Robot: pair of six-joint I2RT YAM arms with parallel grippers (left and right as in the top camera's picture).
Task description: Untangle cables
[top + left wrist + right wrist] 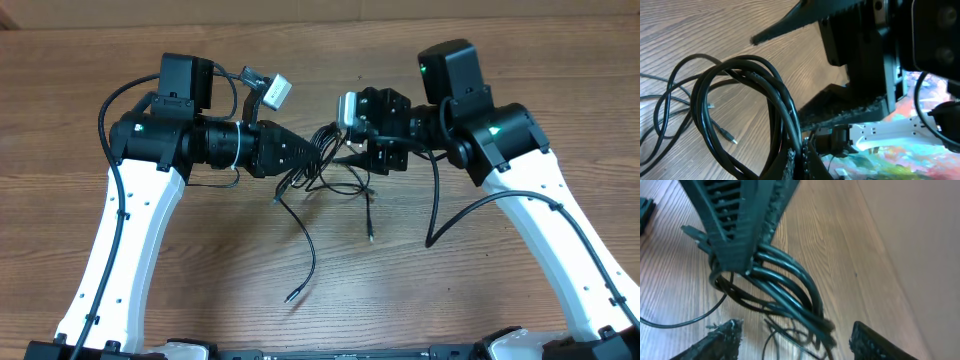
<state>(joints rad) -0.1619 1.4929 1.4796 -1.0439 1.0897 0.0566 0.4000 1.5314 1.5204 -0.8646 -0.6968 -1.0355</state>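
Looking down from the overhead camera, we see two white arms [110,260] meeting near the middle of a wooden table [210,300], with the cables [335,178] bunched between them. The left gripper [312,153] points toward the right arm, and its fingers [735,225] are pressed together on the bundle. In the right wrist view they come down from the top of the frame as one closed wedge, and several glossy black strands curve out from under its tip.

The right gripper [353,150] faces it from the other side, just beside the bundle, with its own fingers spread wide apart. The looped strands lie in the gap between them and appear to touch neither pad, as far as that close, blurred view lets us judge.

In the left wrist view the cables form a loop of several strands that runs down into the left fingers at the bottom edge, with thinner single strands lying on the wood to its left.

Below the bundle, two loose strands trail over the table toward the arm bases. The longer ends in a small plug [290,297], the shorter in a second plug [371,236].

The tabletop is brown with a clear grain. Beyond its far edge runs a paler tan band [300,10], which may be a wall or a board; we cannot tell which.
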